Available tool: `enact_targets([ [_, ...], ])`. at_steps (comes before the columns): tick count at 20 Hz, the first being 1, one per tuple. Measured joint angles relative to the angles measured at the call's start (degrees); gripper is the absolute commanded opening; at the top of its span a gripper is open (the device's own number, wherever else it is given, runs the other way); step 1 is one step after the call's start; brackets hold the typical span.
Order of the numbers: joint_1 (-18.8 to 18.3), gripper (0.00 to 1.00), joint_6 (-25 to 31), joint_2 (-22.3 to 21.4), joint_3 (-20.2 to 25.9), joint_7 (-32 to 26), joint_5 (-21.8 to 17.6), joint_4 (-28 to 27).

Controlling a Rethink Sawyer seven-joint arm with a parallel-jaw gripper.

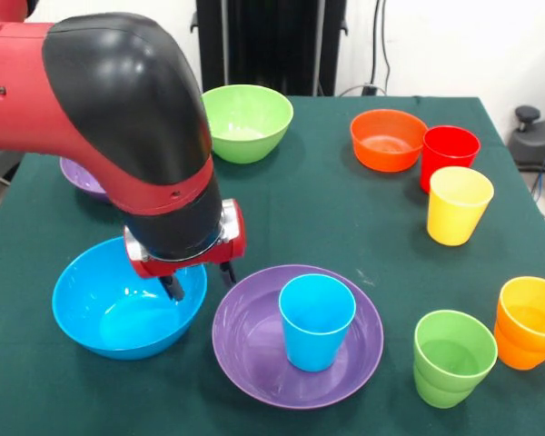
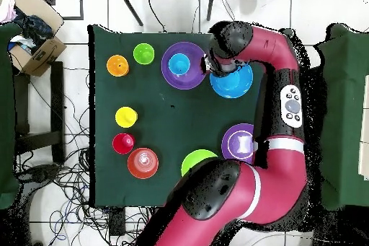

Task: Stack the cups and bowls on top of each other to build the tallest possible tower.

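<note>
My gripper [image 1: 201,280] [image 2: 210,67] hangs open over the right rim of the deep blue bowl [image 1: 109,313] [image 2: 234,83]. One finger is inside the bowl and the other outside it. Beside it to the right, a wide purple bowl [image 1: 254,363] [image 2: 170,70] holds an upright blue cup [image 1: 316,320] [image 2: 179,63]. Green cup [image 1: 452,356] and orange cup [image 1: 530,322] stand at the near right. Yellow cup [image 1: 458,204] and red cup [image 1: 449,154] stand further back.
An orange bowl [image 1: 387,139] sits beside the red cup, and a light green bowl [image 1: 247,121] is at the back middle. A second purple bowl [image 1: 80,177] lies mostly hidden behind my arm at the left. The table's edges are close to the outer cups.
</note>
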Motion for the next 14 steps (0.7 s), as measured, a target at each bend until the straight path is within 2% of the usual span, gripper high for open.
enact_targets([
  [14, 0.0, 1.00, 1.8, -4.0, 0.0, -6.9, -1.4, 1.3],
])
